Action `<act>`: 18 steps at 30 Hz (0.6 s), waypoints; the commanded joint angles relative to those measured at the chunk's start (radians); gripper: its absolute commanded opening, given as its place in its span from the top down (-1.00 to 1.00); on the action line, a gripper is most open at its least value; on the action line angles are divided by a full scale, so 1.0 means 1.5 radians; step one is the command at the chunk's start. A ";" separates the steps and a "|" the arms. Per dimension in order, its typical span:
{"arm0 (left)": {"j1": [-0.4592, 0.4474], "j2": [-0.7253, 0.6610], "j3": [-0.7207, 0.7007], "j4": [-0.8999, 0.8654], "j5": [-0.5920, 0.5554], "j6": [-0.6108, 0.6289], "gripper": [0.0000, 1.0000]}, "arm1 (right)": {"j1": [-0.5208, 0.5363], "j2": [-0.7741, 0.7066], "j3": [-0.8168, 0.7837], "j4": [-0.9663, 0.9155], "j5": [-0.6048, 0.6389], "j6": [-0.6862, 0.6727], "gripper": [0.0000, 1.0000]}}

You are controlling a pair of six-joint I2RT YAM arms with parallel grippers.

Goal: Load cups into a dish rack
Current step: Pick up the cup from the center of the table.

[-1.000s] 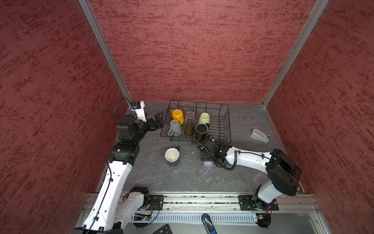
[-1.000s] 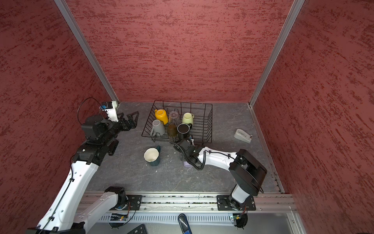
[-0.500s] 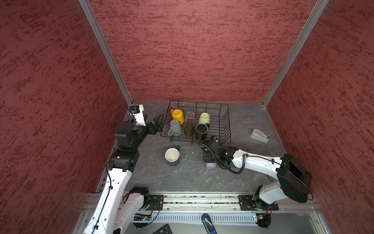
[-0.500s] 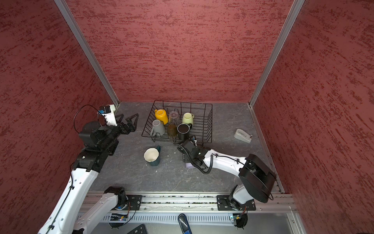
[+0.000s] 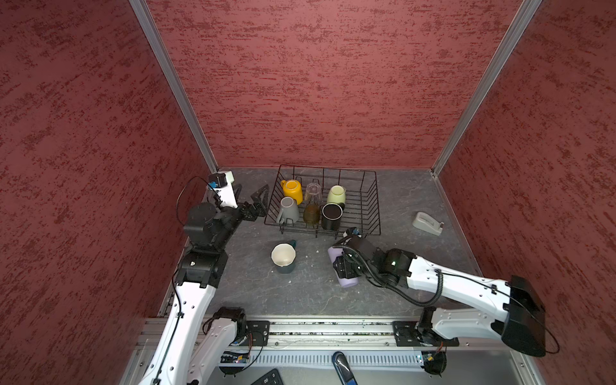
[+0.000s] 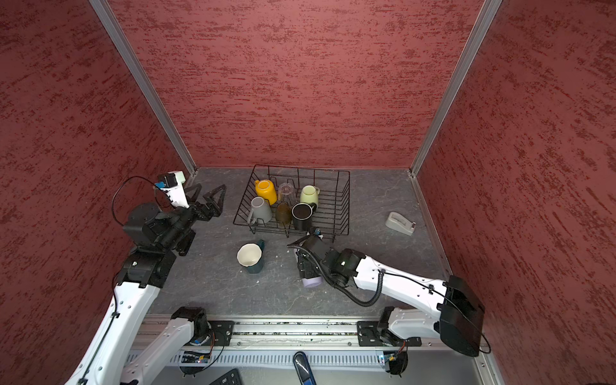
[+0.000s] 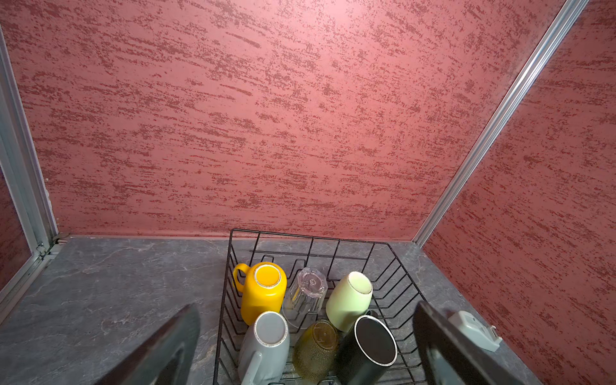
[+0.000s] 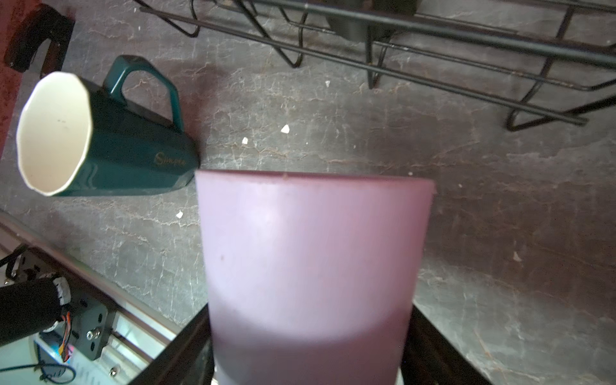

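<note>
- One cup, the tumbler [image 8: 310, 250], is sitting tilted between the fingers of the right gripper [image 5: 341, 265], which is clamping its sides. It is hanging just near of the rack [image 5: 366, 213], probably ready to be carried in.
- The left gripper [image 5: 250, 192] is hanging wide open and empty just left of the rack, likely keeping clear of the right arm's path.
- The teal mug [image 5: 283, 258] is standing mouth-up on the table [image 5: 316, 300], left of the tumbler, waiting for its turn.
- Six cups are filling the rack's left half, most of them bottom-up as if for draining; its right half is offering room for the last two.
- The table is showing grey, stone-like and crumb-flecked, with a tape dispenser [image 5: 428, 224] lying at the right.
- Red textured walls [image 5: 316, 83] are enclosing the table on three sides.
</note>
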 commanded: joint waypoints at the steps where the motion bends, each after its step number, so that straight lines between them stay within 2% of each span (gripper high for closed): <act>1: 0.003 -0.008 -0.005 0.024 0.010 -0.007 -0.99 | 0.005 -0.040 0.026 0.001 -0.012 0.014 0.05; 9: -0.003 -0.016 -0.019 0.062 0.045 -0.032 -0.99 | 0.000 -0.054 0.051 0.064 0.016 0.033 0.05; 12: -0.025 -0.014 -0.028 0.082 0.072 -0.029 -0.99 | -0.021 -0.067 0.049 0.099 0.021 0.041 0.06; 16: -0.114 -0.017 -0.057 0.111 0.053 0.047 -0.97 | -0.065 -0.095 0.040 0.154 0.001 0.043 0.05; 18: -0.193 -0.022 -0.081 0.134 0.003 0.120 -0.95 | -0.095 -0.107 0.034 0.181 -0.019 0.048 0.06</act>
